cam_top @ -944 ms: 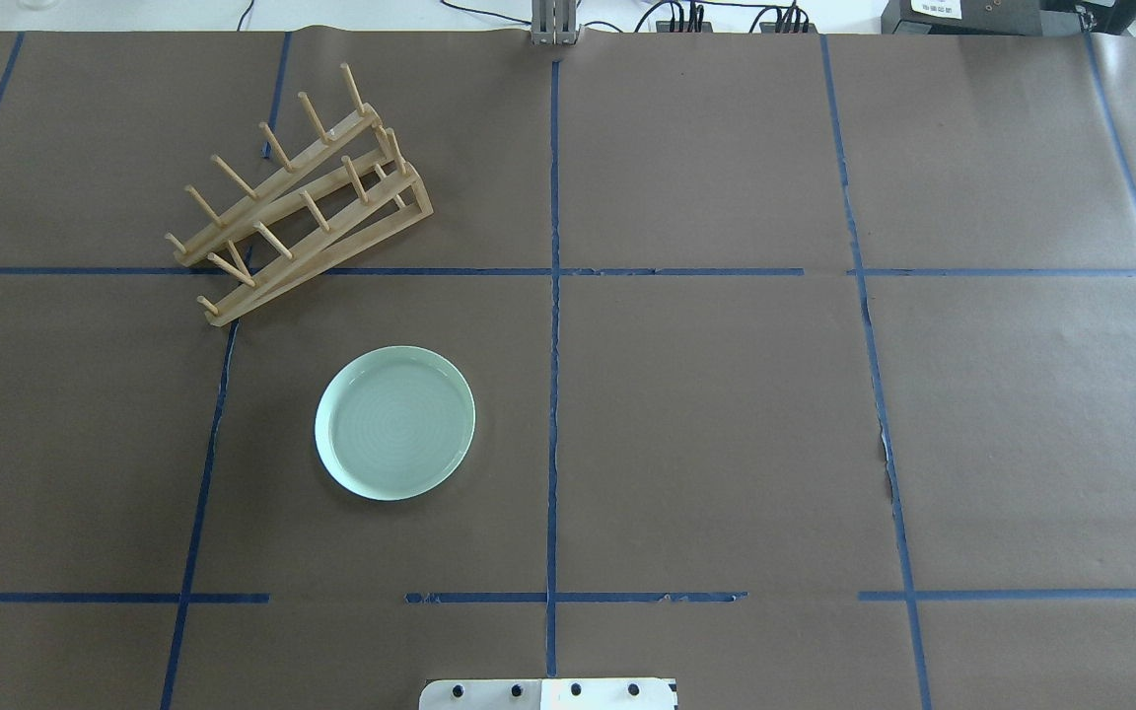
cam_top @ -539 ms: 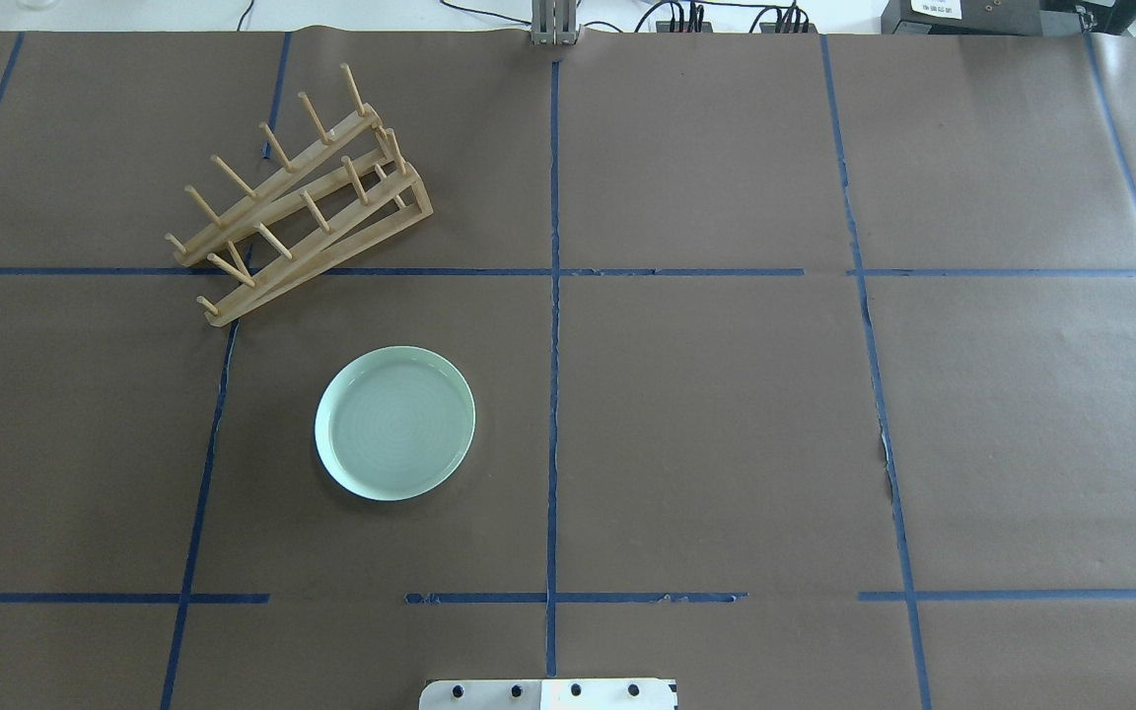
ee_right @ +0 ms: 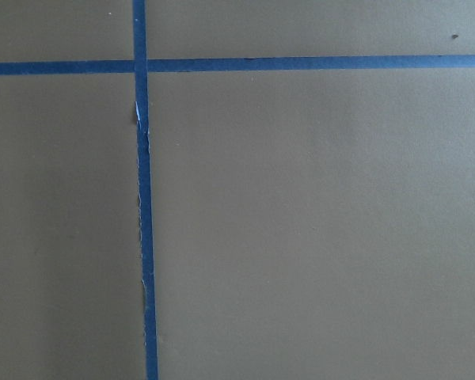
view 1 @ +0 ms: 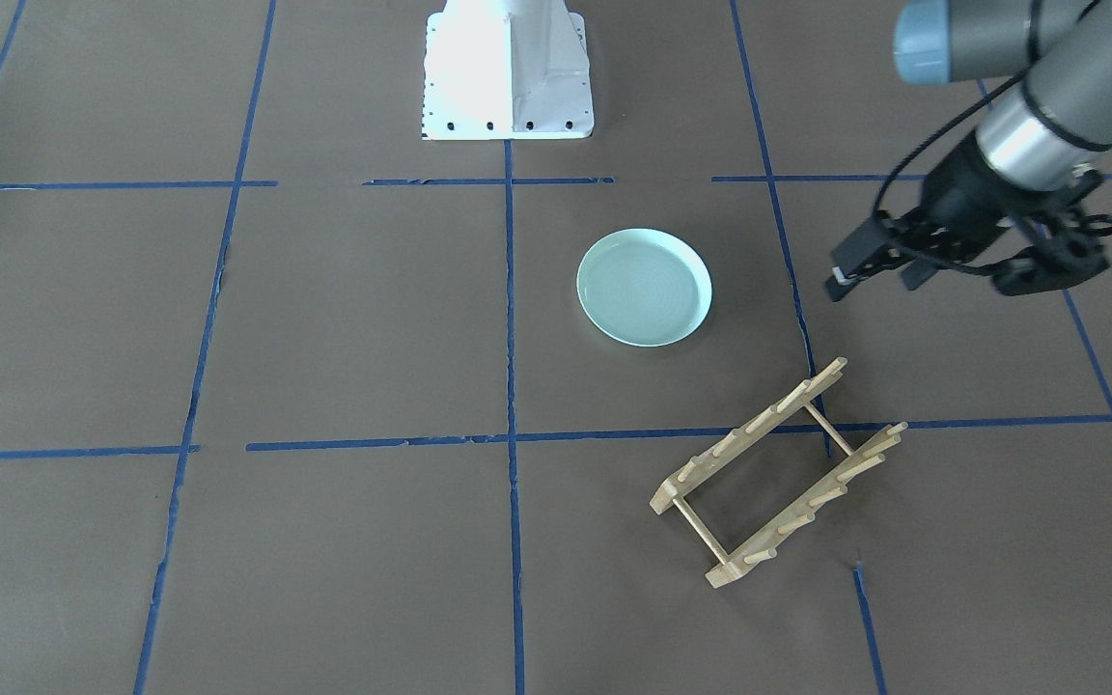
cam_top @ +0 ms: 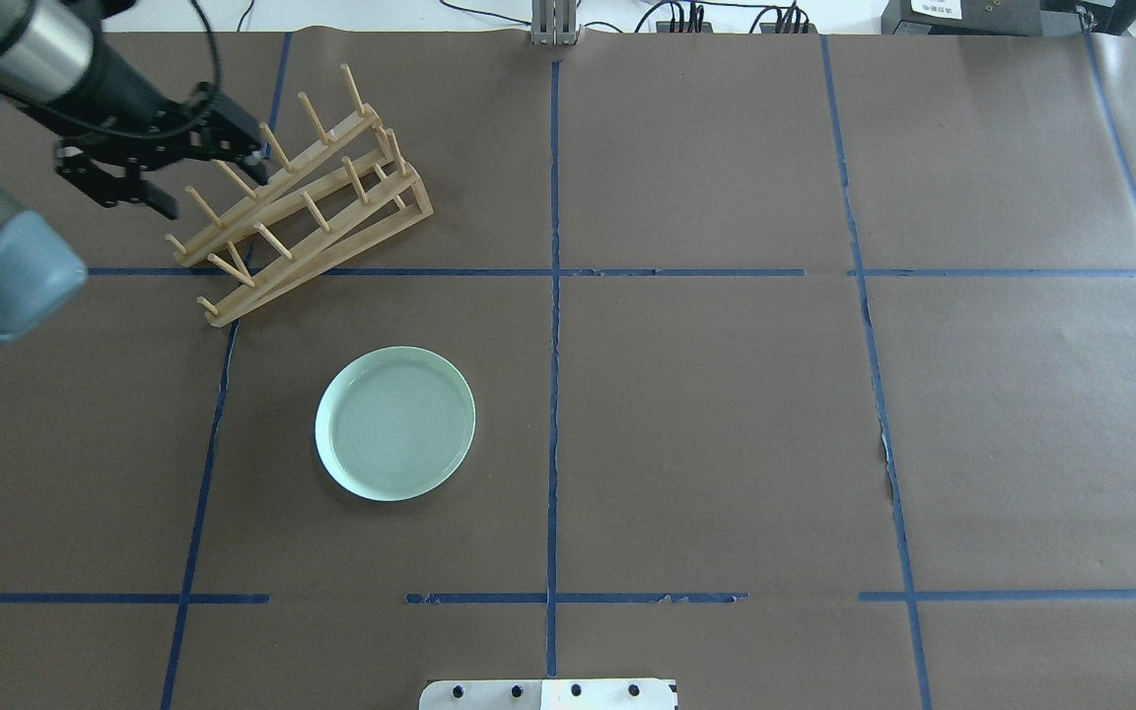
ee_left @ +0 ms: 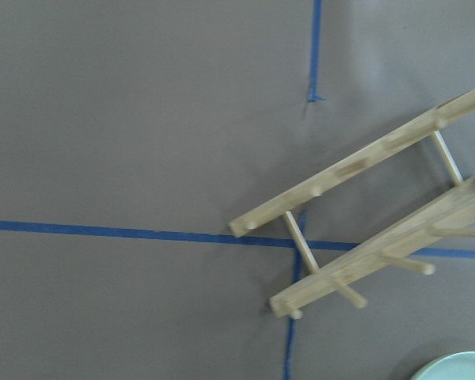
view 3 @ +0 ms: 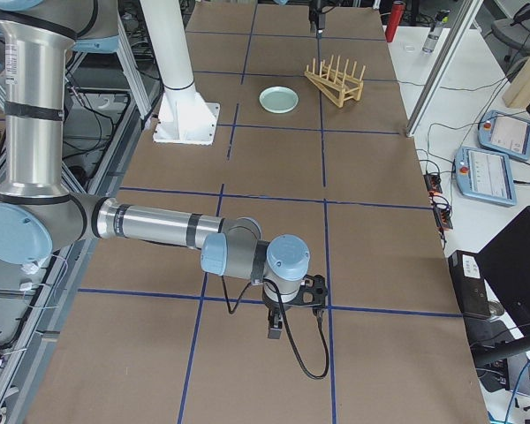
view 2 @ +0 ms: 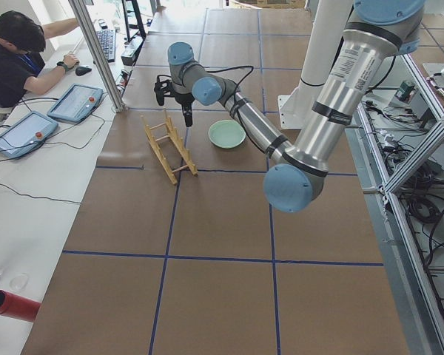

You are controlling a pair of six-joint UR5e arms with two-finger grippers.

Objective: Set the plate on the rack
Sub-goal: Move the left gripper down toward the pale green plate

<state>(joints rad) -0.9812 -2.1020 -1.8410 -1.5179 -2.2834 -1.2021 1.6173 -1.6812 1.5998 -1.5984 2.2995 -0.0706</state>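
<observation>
The pale mint-green plate (cam_top: 395, 423) lies flat on the brown paper, left of the centre line; it also shows in the front-facing view (view 1: 644, 287). The light-wood rack (cam_top: 302, 202) stands beyond it, set at an angle, with its pegs upright and nothing in it (view 1: 778, 473). My left gripper (cam_top: 216, 187) is open and empty, raised above the table by the rack's left end (view 1: 923, 280). My right gripper (view 3: 283, 327) shows only in the exterior right view, far from both things, low over bare paper. It is open.
The robot's white base plate (cam_top: 548, 693) sits at the near table edge. An operator (view 2: 15, 52) sits at a side bench with tablets (view 2: 74, 100). A metal post (cam_top: 555, 25) stands at the far edge. Blue tape lines grid the paper.
My left arm has come into the overhead view from the left, and its gripper now hangs over the rack's left end. The plate and the rack have not moved.
</observation>
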